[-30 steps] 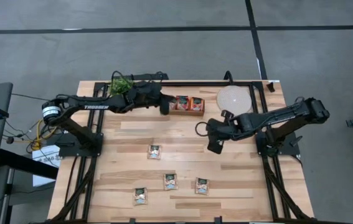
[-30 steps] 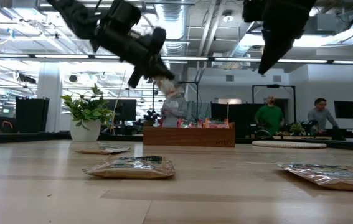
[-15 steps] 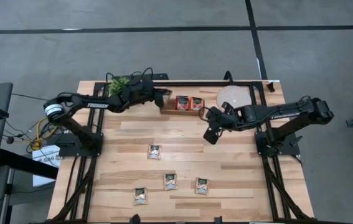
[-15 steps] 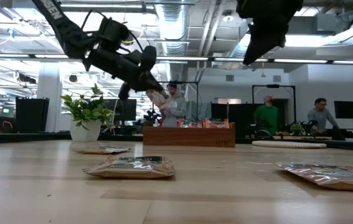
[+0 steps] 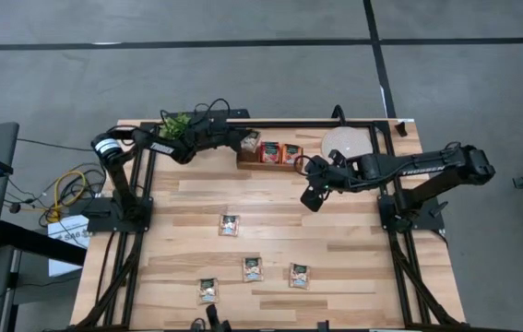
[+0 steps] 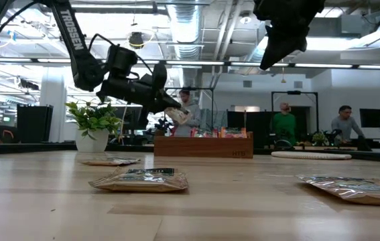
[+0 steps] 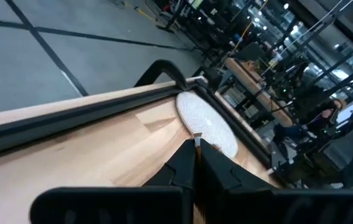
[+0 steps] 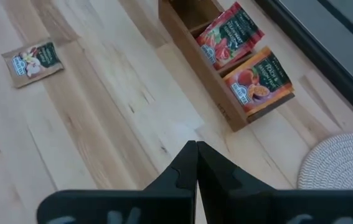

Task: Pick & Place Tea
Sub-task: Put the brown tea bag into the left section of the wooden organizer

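My left gripper (image 5: pixel 243 143) is at the far edge, just above the left end of the brown wooden tray (image 5: pixel 245 160), and is shut on a pale tea sachet (image 6: pixel 179 115). A red sachet (image 8: pixel 229 34) and an orange sachet (image 8: pixel 257 78) stand in the tray's compartments. Several pale sachets lie flat on the table, among them one at the middle (image 5: pixel 230 224) and one nearer the front (image 5: pixel 253 268). My right gripper (image 5: pixel 312 195) hangs shut and empty over the table, on the near side of the tray's right end. My left gripper pinches the pale sachet between its two fingers, which come almost level from the table's left. In the left wrist view the sachet shows edge-on as a thin light strip (image 7: pixel 196 143) between the shut fingers. It sticks out past the fingertips, clear of the tray.
A round pale disc (image 5: pixel 346 145) lies at the far right, beside the tray. A potted green plant (image 5: pixel 178 124) stands at the far left behind the left arm. Black frame rails run along the table's far edge and sides. People show in the room beyond.
My left gripper has come down toward the tray's left end with the sachet, tipping from a downward slant to nearly level, while its arm has swung toward the far edge. My right gripper has drawn a little up and toward the far edge, then kept still.
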